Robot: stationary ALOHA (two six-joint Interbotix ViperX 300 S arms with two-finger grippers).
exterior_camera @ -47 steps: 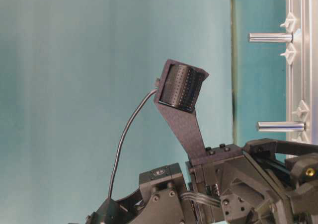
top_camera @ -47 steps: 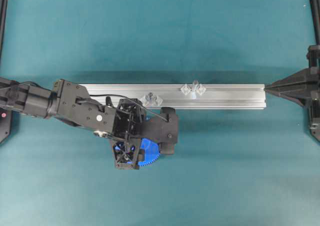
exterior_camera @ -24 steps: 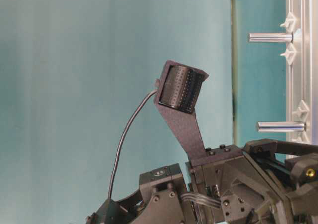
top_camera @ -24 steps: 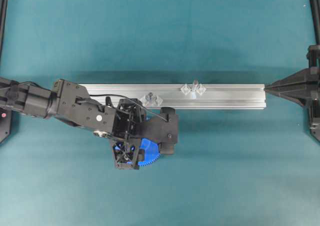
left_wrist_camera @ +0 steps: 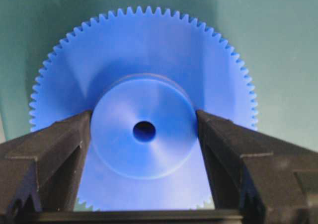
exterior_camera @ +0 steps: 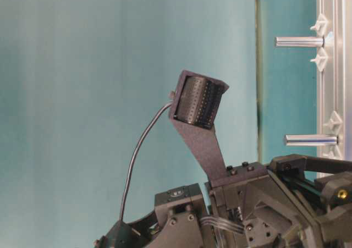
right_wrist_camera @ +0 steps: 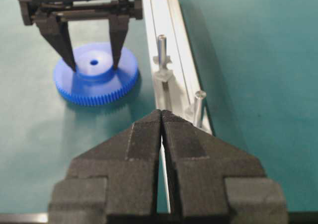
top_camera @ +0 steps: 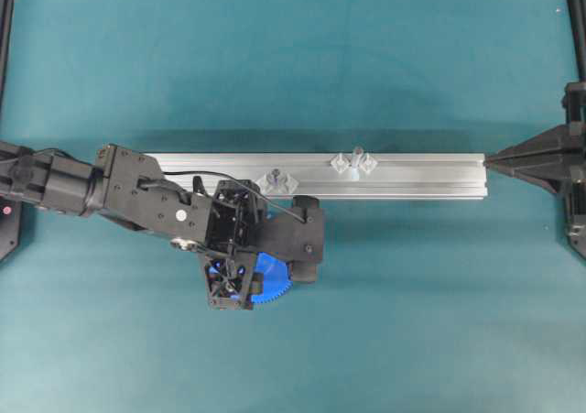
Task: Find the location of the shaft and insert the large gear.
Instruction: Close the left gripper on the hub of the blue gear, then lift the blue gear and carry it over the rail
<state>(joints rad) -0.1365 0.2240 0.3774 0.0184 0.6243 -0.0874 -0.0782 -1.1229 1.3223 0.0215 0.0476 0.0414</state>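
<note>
The left pincer (left_wrist_camera: pixel 144 134) stands spread around the hub of the gear (left_wrist_camera: pixel 144 80); the right pincer (right_wrist_camera: pixel 161 115) is clenched empty.

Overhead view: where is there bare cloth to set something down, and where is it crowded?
Free: the teal cloth beyond the aluminium rail, and the near cloth right of the large gear. Crowded: around the left gripper straddling the gear's hub, beside the rail's left end.

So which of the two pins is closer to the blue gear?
The left pin on the rail, just above the gear. The other pin stands farther right.
</note>
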